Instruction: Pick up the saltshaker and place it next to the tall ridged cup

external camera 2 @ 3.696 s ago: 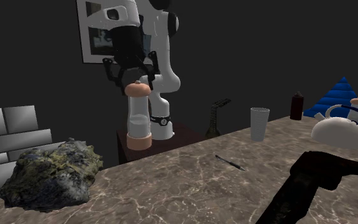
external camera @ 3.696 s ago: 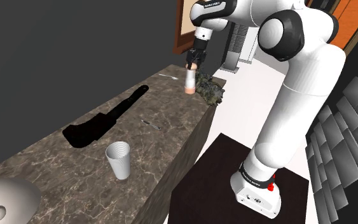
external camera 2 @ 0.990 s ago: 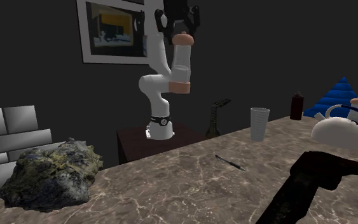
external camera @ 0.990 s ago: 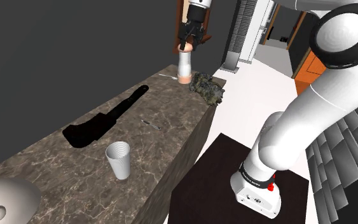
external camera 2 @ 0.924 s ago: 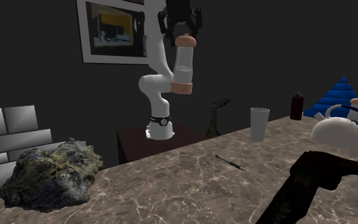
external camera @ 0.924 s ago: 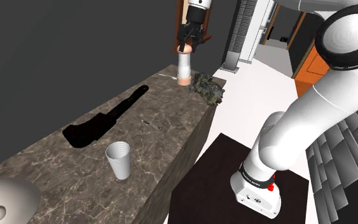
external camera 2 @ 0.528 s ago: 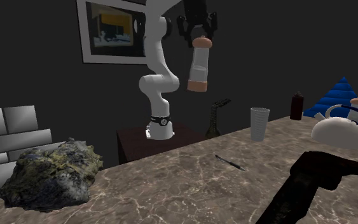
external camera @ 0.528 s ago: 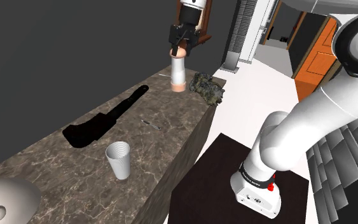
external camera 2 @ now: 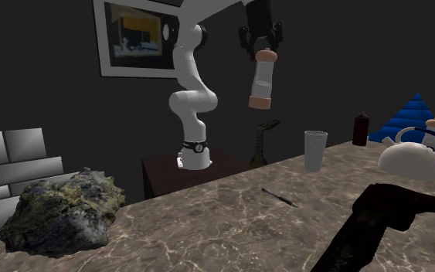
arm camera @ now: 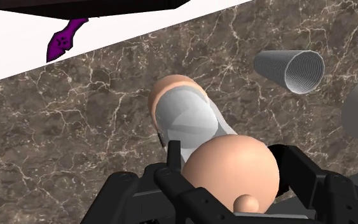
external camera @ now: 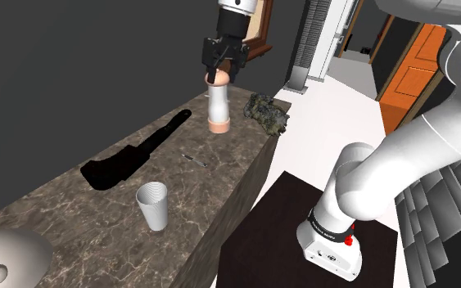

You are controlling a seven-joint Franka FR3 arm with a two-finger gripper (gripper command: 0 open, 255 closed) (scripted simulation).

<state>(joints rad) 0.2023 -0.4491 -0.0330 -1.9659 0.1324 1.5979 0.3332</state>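
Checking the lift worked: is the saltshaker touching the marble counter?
Apart. The second exterior view shows the saltshaker hanging from the gripper, its base well above the counter with dark wall between.

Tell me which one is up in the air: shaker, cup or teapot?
The peach-capped saltshaker, held by the gripper above the counter; the ridged cup and teapot stand on it.

No readable text, label, brand, number or sign appears on anything on the counter.

The marble counter (external camera: 89, 217) lies bare around the ridged cup (external camera: 152, 204), with a black cleaver (external camera: 126, 159) and a thin pen (external camera: 194, 159) near.
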